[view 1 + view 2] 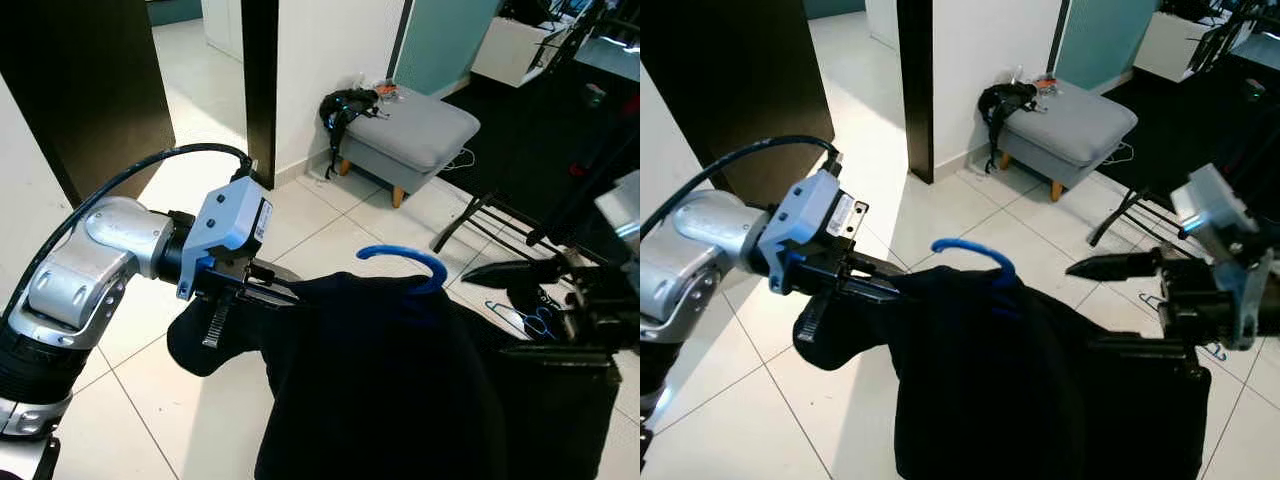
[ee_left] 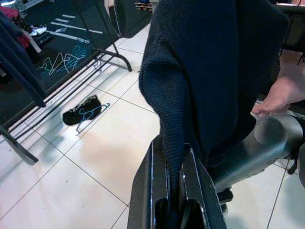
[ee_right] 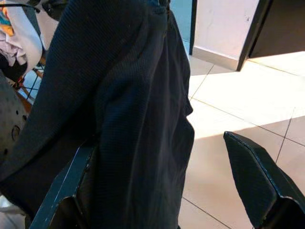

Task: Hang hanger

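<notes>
- Dark knit sweater hangs on a blue hanger, held up between both arms above the tiled floor.
- Left tool pinches a fold of the sweater.
- Right tool is spread wide, the sweater draped over one finger.
- Grey ottoman stands beyond.

L hand clamped tight, R hand fingers spread, both arms raised

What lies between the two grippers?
In the left eye view, a dark garment on a blue hanger spans from the left gripper to the right gripper.
</notes>
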### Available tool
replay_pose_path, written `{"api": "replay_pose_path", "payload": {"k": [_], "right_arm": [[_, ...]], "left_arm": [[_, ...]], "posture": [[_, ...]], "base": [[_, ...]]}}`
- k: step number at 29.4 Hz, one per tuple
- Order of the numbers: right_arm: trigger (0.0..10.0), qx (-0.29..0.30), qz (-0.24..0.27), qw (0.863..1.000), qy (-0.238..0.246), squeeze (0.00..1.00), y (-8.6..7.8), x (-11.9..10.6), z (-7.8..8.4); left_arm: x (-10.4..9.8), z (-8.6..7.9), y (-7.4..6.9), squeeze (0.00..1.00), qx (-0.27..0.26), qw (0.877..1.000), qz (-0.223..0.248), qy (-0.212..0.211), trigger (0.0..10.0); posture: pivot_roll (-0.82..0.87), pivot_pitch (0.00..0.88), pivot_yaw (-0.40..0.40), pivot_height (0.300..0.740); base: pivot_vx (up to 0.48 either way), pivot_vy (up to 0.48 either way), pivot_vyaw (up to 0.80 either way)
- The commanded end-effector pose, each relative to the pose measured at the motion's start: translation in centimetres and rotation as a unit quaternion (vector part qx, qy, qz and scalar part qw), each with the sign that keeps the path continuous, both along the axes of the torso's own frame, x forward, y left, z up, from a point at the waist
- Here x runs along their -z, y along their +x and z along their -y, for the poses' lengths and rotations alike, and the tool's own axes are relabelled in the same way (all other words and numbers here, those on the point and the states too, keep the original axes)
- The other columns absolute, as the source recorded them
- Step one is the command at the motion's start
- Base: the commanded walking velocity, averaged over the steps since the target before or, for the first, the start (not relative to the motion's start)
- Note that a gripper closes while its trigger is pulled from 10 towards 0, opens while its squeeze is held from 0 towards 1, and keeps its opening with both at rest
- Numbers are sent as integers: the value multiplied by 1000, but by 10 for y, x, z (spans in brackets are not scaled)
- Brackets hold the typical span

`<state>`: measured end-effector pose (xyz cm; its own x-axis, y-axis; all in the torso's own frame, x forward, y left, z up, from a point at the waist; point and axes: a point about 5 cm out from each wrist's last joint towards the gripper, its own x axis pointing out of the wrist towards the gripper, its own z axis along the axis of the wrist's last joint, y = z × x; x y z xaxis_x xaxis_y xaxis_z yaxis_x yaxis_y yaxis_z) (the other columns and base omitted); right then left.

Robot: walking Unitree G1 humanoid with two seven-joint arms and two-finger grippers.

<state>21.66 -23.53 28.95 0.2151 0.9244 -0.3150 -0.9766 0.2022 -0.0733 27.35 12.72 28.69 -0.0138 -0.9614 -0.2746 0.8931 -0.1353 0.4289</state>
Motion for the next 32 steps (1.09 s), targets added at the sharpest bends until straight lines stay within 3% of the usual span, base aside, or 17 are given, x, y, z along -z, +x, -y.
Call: {"api": "replay_pose_path", "payload": {"k": [1, 8, 10, 11, 12, 13, 27, 32], "right_arm": [[10000, -13, -5, 1000, -22, 0, -1, 5, -3], [10000, -37, -15, 999, -22, 0, 0, 9, -10], [10000, -45, -27, 998, -45, 0, -2, 15, -12], [3922, -44, -30, 997, -54, 0, -2, 17, -12], [3922, -44, -30, 997, -54, 0, -2, 17, -12], [0, -34, -32, 997, -69, 0, 1, 21, -11], [0, -8, -19, 994, -107, 0, 9, 29, -8], [0, 3, -5, 995, -103, 0, 14, 29, -8]], "left_arm": [[-12, 7, -5, 0, 22, 999, 20, -25, 10000], [-16, 13, -1, 0, 14, 999, 29, -40, 10000], [-19, 14, 0, 0, 10, 998, 34, -50, 10000], [-21, 15, 0, 0, 9, 998, 36, -54, 10000], [-21, 15, 0, 0, 9, 998, 36, -54, 10000], [-22, 16, -1, 0, 10, 997, 38, -61, 10000], [-26, 22, -4, 0, 25, 995, 33, -85, 10000], [-25, 24, -5, 0, 38, 995, 11, -88, 10000]], "posture": [[58, 122, -85, 740], [57, 120, -86, 740], [57, 120, -86, 740], [56, 121, -87, 740], [56, 121, -87, 740], [56, 121, -88, 740], [56, 119, -88, 740], [57, 115, -87, 740]], "base": [[0, 0, 0], [0, 0, 0], [0, 0, 0], [0, 0, 0], [0, 0, 0], [0, 0, 0], [0, 0, 0], [0, 0, 0]]}}
